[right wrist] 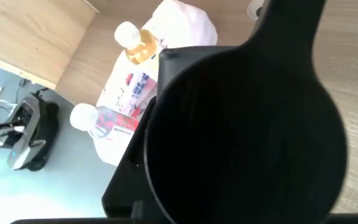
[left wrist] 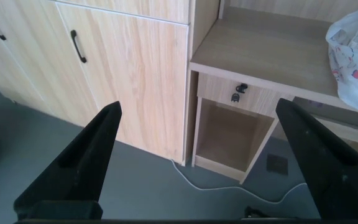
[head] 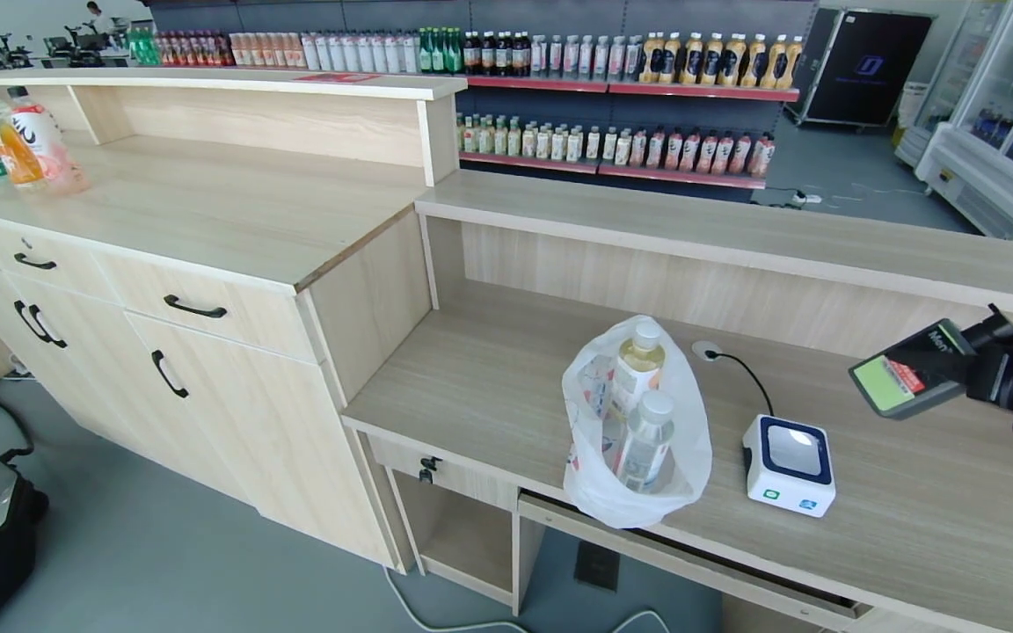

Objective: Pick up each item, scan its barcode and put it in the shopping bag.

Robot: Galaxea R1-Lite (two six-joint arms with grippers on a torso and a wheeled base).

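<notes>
— Saw the left gripper [left wrist: 197,104]?
— Hung spread wide, low by the pale wooden cupboard [left wrist: 135,74].
— And the right gripper [head: 972,359]?
— Pinched a dark green-ended box [head: 898,382], up near the white square scanner [head: 790,464].

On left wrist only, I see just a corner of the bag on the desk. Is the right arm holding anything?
Observer: Yes. The right gripper is shut on a dark box with a green face, held in the air off to the right of the scanner.
Operator: What's in the bag?
Observer: The shopping bag holds a yellow-drink bottle and a clear bottle, both upright.
Operator: Anything waiting to be scanned?
Observer: On the higher counter, far left, stand three bottles.
</notes>
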